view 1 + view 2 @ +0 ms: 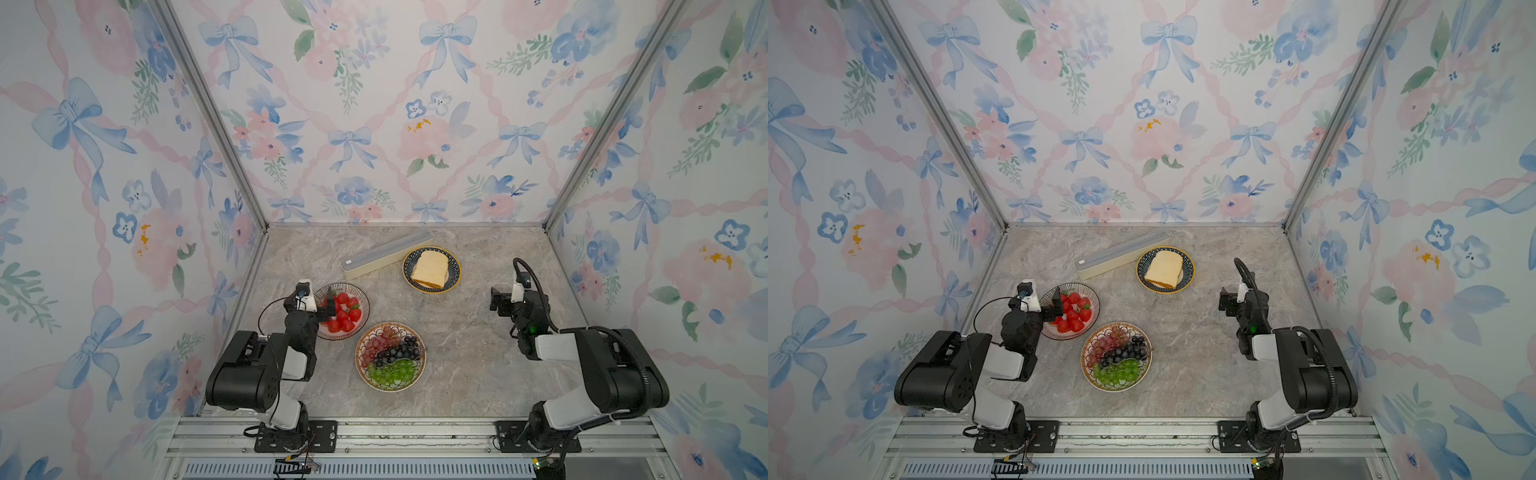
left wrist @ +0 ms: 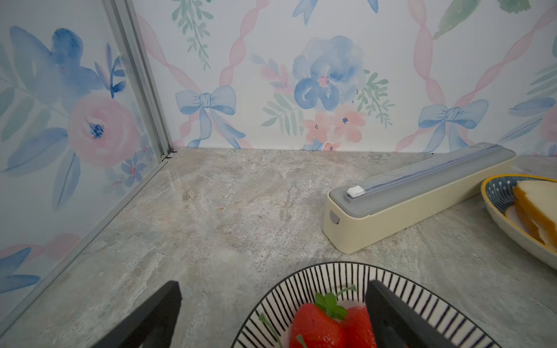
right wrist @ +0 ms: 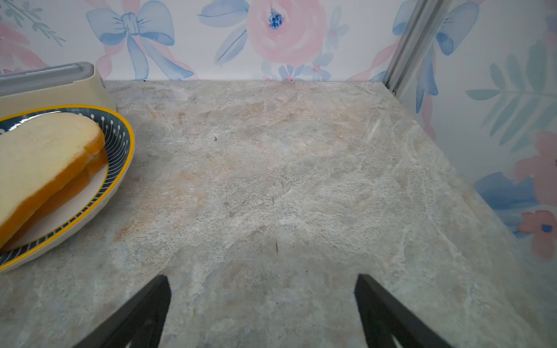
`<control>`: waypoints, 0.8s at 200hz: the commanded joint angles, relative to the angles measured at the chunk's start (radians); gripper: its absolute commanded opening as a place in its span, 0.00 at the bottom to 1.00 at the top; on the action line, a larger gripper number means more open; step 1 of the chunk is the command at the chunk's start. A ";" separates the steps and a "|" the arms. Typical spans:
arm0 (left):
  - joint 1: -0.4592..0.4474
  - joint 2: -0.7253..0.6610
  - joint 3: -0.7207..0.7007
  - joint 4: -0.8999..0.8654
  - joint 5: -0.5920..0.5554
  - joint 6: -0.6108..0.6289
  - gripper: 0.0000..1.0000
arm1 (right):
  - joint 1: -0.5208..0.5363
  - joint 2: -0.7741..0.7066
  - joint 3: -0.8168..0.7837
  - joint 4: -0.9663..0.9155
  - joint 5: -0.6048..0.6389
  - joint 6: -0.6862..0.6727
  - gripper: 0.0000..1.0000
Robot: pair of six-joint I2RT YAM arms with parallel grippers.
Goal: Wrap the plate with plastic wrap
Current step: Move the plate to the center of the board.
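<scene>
Matt stone-look tabletop (image 3: 271, 180), smooth cream plastic box (image 2: 407, 220) with grey top, glossy glazed bread plate (image 3: 120, 141).
</scene>
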 commanded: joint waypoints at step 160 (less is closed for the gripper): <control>-0.006 -0.003 0.001 0.015 -0.021 0.002 0.98 | -0.011 -0.004 0.017 0.006 -0.015 0.015 0.97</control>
